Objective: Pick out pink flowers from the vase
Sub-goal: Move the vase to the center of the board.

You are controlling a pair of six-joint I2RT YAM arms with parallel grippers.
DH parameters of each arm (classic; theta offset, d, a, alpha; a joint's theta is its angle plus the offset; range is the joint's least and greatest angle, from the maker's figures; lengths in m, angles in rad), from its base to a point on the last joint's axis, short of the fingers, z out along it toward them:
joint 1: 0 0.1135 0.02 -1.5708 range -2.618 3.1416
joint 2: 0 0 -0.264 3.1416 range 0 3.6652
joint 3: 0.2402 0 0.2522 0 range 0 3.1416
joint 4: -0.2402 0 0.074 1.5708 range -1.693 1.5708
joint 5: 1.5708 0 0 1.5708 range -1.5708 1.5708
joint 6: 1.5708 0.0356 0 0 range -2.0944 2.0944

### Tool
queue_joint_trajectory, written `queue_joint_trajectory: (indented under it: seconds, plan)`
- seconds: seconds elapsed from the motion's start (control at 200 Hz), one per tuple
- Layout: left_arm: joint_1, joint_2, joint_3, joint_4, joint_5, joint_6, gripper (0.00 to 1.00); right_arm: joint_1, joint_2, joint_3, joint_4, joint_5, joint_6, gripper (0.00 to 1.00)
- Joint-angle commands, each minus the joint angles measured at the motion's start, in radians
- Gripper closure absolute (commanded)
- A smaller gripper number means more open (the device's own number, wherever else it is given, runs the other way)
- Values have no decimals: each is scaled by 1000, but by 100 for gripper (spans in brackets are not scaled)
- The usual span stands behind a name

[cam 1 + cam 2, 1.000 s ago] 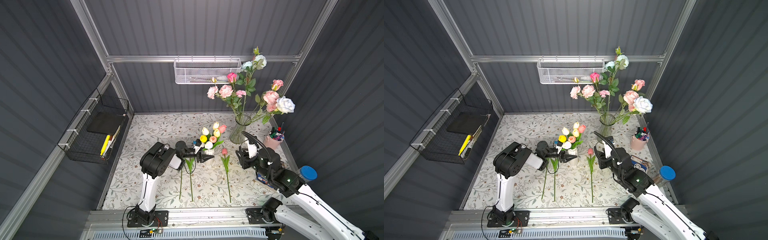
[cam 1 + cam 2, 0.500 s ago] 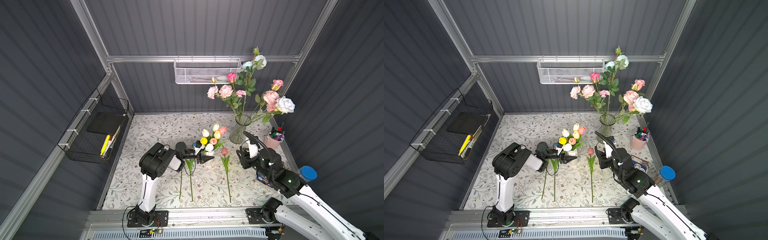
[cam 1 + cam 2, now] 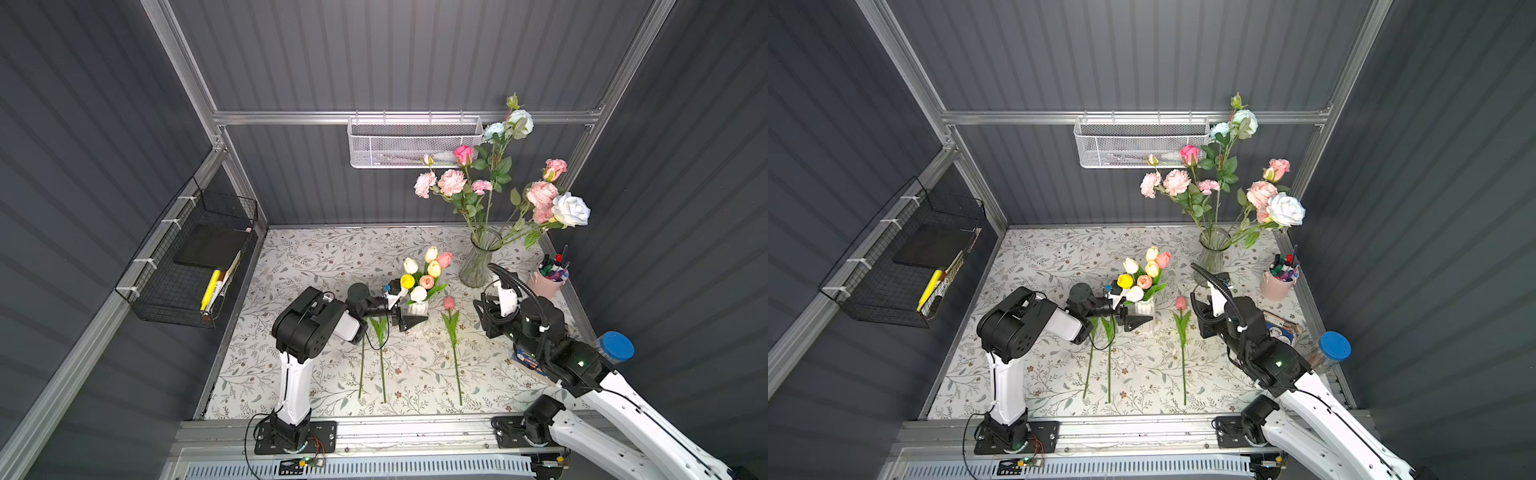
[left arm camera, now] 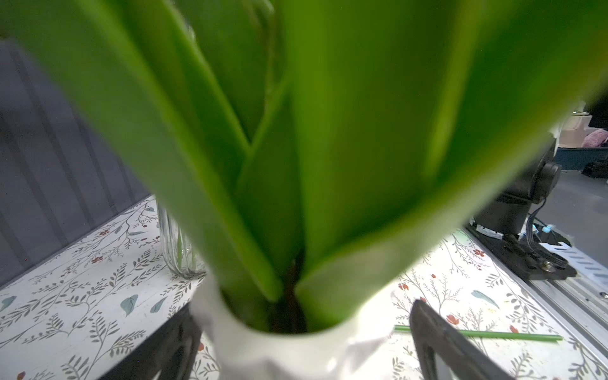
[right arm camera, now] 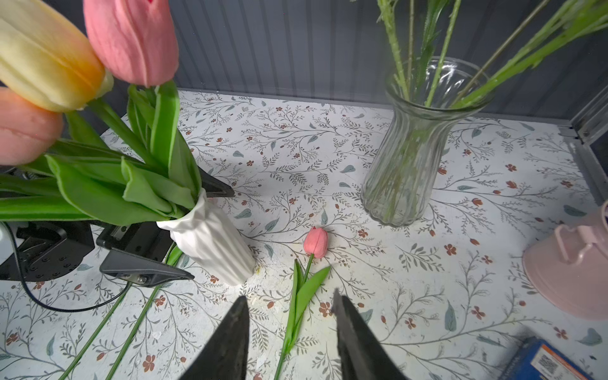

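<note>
Left claw point(image 5: 212, 235), straddling the white vase point(image 3: 1145, 309), and right claw point(image 5: 289, 296) near it both gape empty; its light, soft pink tulips point(image 5: 131, 39) probably want pinching on the stem above the rim.

Two black-and-white robot arms rise from mounts along the lower edge in both top views. The left arm point(image 3: 305, 332), at lower centre-left, folds sharply at the elbow and reaches level toward the middle of the frame. The left gripper point(image 3: 411, 313) lies low, its jaws spread wide. The right arm point(image 3: 582, 365) stretches up from the lower right corner. The right gripper point(image 5: 290, 296) tilts downward, jaws parted, pinching nothing.
</note>
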Motion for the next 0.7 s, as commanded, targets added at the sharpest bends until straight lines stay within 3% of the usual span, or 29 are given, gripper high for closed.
queue_joint_trajectory:
  seconds: [0.0, 0.115, 0.475, 0.695]
  plan:
    - [-1, -65, -28, 15, -10, 14, 1, -4, -21, 12, -15, 13, -18, 56]
    - [1, -137, -53, -59, -23, 52, 1, -5, -32, 21, -24, 14, -34, 55]
    - [1, -395, -137, -521, -79, 300, 0, -4, -67, 25, -35, 13, -42, 55]
    - [5, -597, -192, -774, -215, 387, 1, -4, -94, 49, -40, -75, -130, 57]
